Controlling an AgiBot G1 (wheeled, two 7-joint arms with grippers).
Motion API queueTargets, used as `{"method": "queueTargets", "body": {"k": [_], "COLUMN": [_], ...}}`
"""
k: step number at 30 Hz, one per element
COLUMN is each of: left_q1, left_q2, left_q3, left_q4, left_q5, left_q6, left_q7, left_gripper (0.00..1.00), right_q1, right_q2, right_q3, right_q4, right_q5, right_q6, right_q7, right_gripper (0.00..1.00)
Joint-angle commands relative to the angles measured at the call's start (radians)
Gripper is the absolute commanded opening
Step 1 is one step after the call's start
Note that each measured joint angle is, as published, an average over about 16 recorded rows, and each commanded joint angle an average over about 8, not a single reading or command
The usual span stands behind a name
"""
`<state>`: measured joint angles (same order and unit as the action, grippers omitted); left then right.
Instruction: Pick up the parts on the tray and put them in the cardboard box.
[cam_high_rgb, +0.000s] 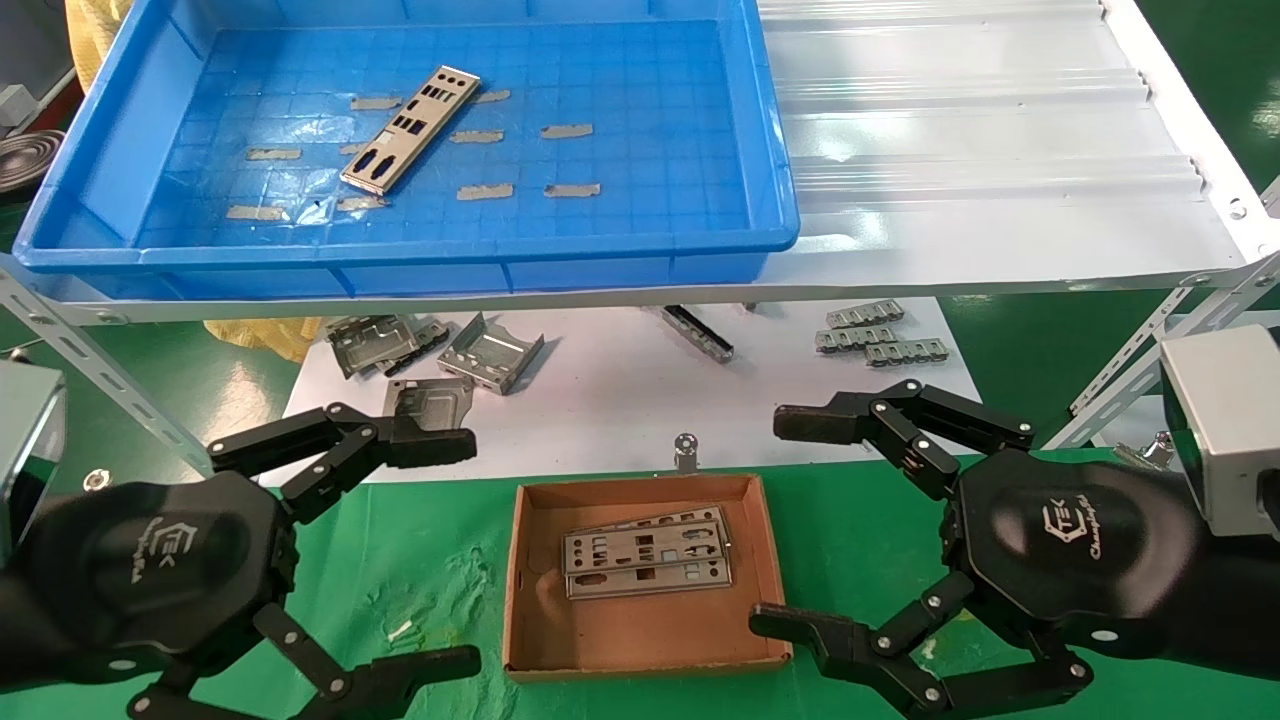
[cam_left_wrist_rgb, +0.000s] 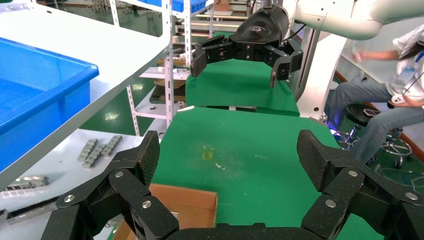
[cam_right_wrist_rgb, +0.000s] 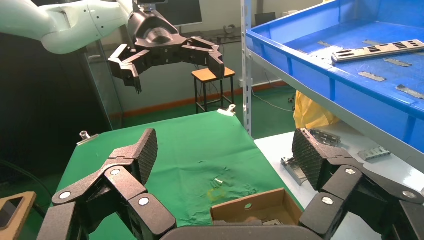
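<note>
One silver punched part (cam_high_rgb: 410, 140) lies at a slant on the floor of the blue tray (cam_high_rgb: 400, 262) on the upper shelf; it also shows in the right wrist view (cam_right_wrist_rgb: 380, 50). The cardboard box (cam_high_rgb: 640, 630) sits on the green cloth below, with three parts (cam_high_rgb: 648, 562) stacked inside. My left gripper (cam_high_rgb: 470, 552) hovers open just left of the box and holds nothing. My right gripper (cam_high_rgb: 768, 520) hovers open at the box's right edge, also with nothing in it. Each wrist view shows a corner of the box (cam_left_wrist_rgb: 185, 200) (cam_right_wrist_rgb: 250, 207) below its open fingers.
Bent grey brackets (cam_high_rgb: 440, 355) and small notched strips (cam_high_rgb: 875, 335) lie on the white lower surface behind the box. A white corrugated panel (cam_high_rgb: 980, 150) lies right of the tray. A small metal knob (cam_high_rgb: 686, 450) stands behind the box. A seated person (cam_left_wrist_rgb: 395, 100) is off to the side.
</note>
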<state>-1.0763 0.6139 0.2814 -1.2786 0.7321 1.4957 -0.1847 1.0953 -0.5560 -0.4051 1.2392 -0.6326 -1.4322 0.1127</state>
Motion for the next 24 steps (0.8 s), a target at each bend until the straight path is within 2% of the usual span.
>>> {"method": "queueTargets", "body": {"k": [1, 24], "left_q1": [0.0, 0.0], "left_q2": [0.0, 0.0], "left_q3": [0.0, 0.0], "left_q4": [0.0, 0.0], "left_q5": [0.0, 0.0], "left_q6": [0.0, 0.0], "left_q7": [0.0, 0.0], "left_gripper": [1.0, 1.0], "right_q1": [0.0, 0.0], "right_q2": [0.0, 0.0], "right_q3": [0.0, 0.0], "right_q4": [0.0, 0.0], "right_q5": [0.0, 0.0], "right_q6": [0.0, 0.0], "right_q7": [0.0, 0.0], "right_gripper": [1.0, 1.0]}}
